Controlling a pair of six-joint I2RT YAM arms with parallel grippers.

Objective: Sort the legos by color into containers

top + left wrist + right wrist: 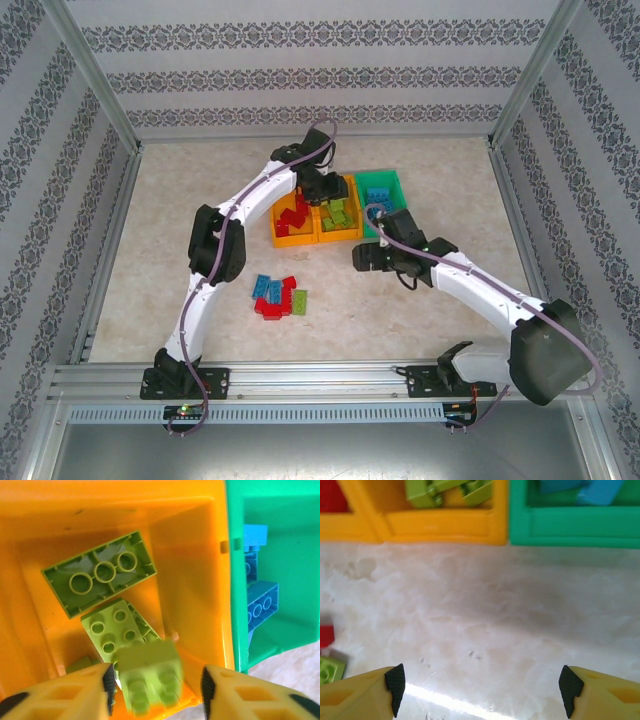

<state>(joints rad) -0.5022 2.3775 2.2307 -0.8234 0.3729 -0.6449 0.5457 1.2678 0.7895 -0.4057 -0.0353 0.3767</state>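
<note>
My left gripper (156,687) hovers open over the middle orange container (195,580). A blurred light green lego (150,677) sits between its fingers, with a gap to the right pad. Several more green legos (100,572) lie in that bin. In the top view this gripper (322,188) is above the bins. The green container (290,580) beside it holds blue legos (261,605). The left orange container (278,240) holds red ones. My right gripper (480,685) stands open over bare table in front of the bins, nothing between its fingers. Several loose legos (278,296) lie in a pile on the table.
In the right wrist view the orange bin's rim (445,527) and the green bin's rim (570,530) run along the top. A red brick (326,635) and a green brick (330,670) peek in at the left edge. Patterned walls enclose the table.
</note>
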